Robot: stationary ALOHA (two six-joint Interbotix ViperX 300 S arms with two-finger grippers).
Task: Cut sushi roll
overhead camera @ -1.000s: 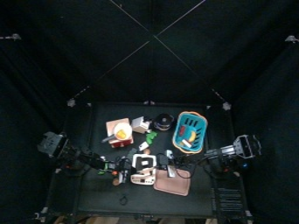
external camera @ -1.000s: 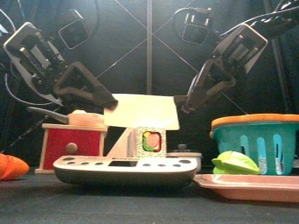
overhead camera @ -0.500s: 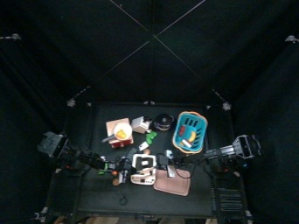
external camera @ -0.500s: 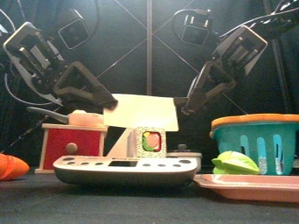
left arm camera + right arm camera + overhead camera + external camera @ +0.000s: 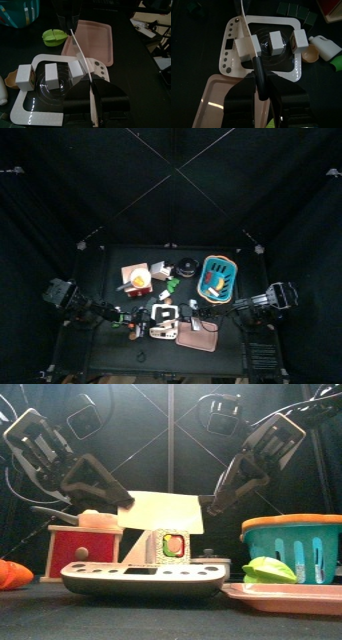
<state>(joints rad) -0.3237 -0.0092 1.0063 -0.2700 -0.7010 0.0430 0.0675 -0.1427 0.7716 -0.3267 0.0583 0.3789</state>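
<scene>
The sushi roll [image 5: 173,545] lies across a white toy cooktop [image 5: 140,574], showing a green and red core. Its white-rice pieces [image 5: 274,42] [image 5: 53,75] sit on the cooktop's dark centre. A cream knife blade [image 5: 163,511] hangs upright just above the roll. The blade's thin edge [image 5: 79,52] runs into my left gripper [image 5: 90,82], which is shut on that end. My right gripper [image 5: 259,62] is shut on the knife's black handle [image 5: 261,75]. In the front view the left gripper [image 5: 118,497] and right gripper [image 5: 214,504] flank the blade.
A pink tray [image 5: 287,596] lies right of the cooktop with a green piece [image 5: 270,569] behind it. A teal basket [image 5: 294,544] stands at the right, a red box [image 5: 83,549] at the left, an orange item [image 5: 11,574] beyond it. A small white bottle [image 5: 326,47] lies beside the cooktop.
</scene>
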